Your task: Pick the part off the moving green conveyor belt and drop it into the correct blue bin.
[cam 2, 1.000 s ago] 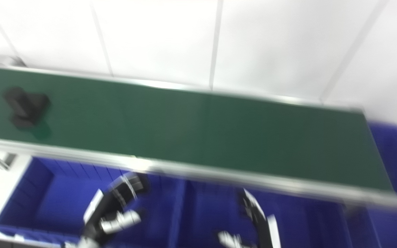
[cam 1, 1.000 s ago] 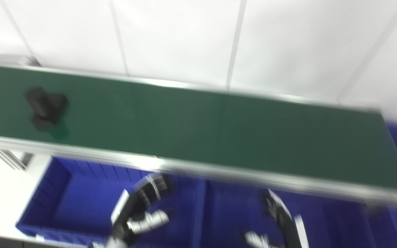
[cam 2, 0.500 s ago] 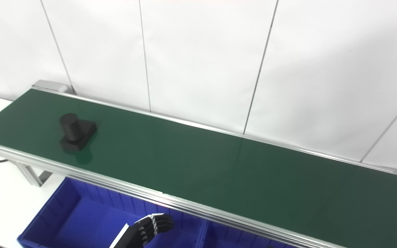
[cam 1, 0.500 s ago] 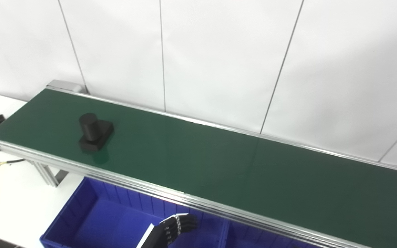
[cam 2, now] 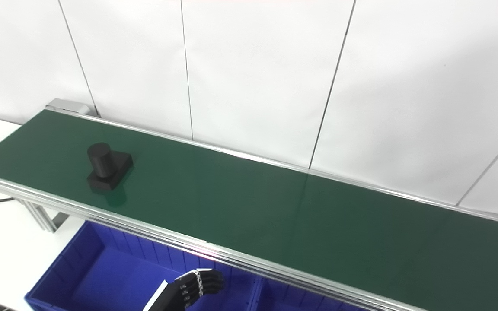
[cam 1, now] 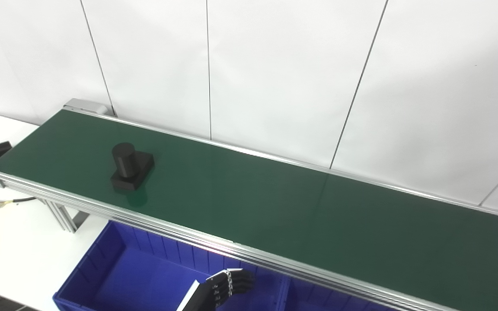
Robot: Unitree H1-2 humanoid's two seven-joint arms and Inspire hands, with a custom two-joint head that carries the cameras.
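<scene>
part (cam 1: 130,168): black, round post on square base, sitting upright on belt (cam 1: 275,203) near its left end, closer to the near rail; nothing touching it
L hand (cam 1: 227,285): low at frame bottom, over the bin (cam 1: 102,268), below the belt's near rail; fingers curling together, holding nothing
R hand: not in view, can't tell its state
step: judging this as pre-grasp, waiting/lining up for the pick
how to: part's well apart from L hand, so bring hand up over the rail first; aim at the post, fingers & thumb spread either side, closing on the post above the base; lead the target since belt's moving
risk: clipping the rail on the way up; tipping the part if hitting the post from one side
surface: green belt, glossy, alu rails; white table under it
room: white panel wall w/ thin seams behind the belt; second bin edge showing at bottom right of the first
</scene>
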